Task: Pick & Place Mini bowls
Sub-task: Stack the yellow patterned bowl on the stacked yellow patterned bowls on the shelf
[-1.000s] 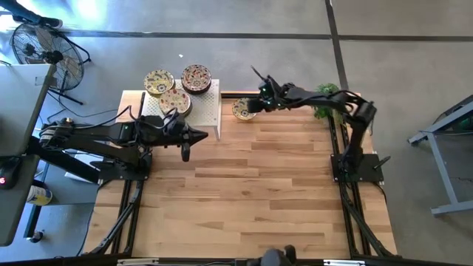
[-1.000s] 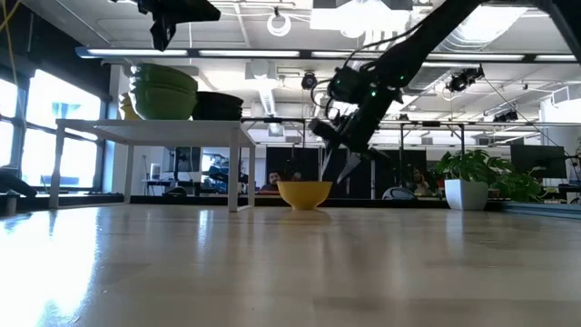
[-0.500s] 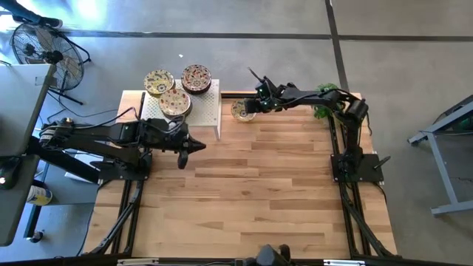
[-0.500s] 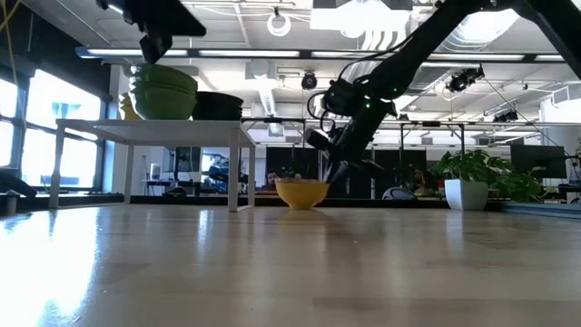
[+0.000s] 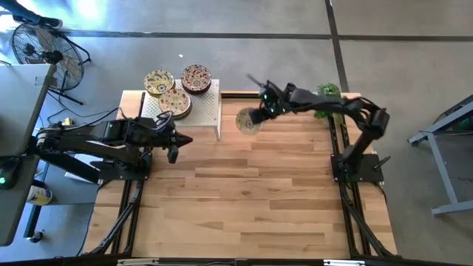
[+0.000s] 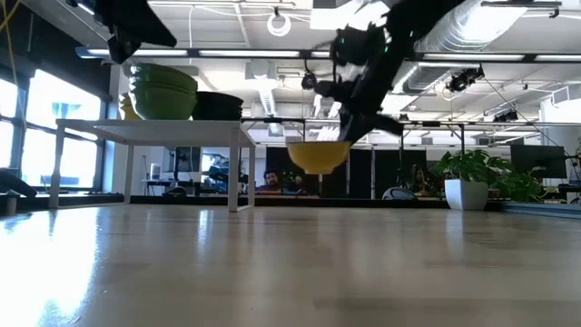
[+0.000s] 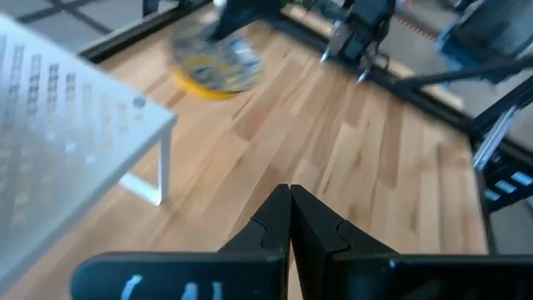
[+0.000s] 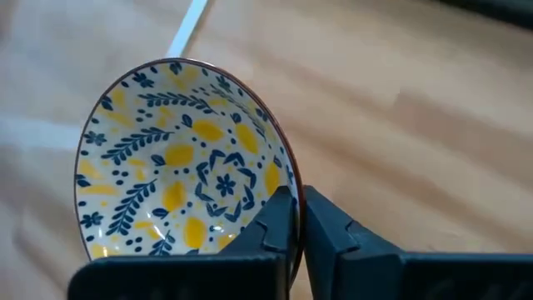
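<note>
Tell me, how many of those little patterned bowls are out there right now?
4 in plain sight: three patterned bowl stacks on the white perforated rack, and one yellow-patterned bowl pinched by the right gripper above the table. The stacks may hide more beneath.

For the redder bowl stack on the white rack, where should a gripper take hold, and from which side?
Pinch the top bowl's rim, one finger inside, one outside, coming from above. The redder bowl stack sits upright and open-topped on the white rack, with neighbouring bowls close on its left, so its right rim looks freest.

Three stacks of mini bowls [image 5: 177, 90] sit on the rack [image 5: 207, 111]; another bowl [image 5: 248, 121] hangs right of it.
</note>
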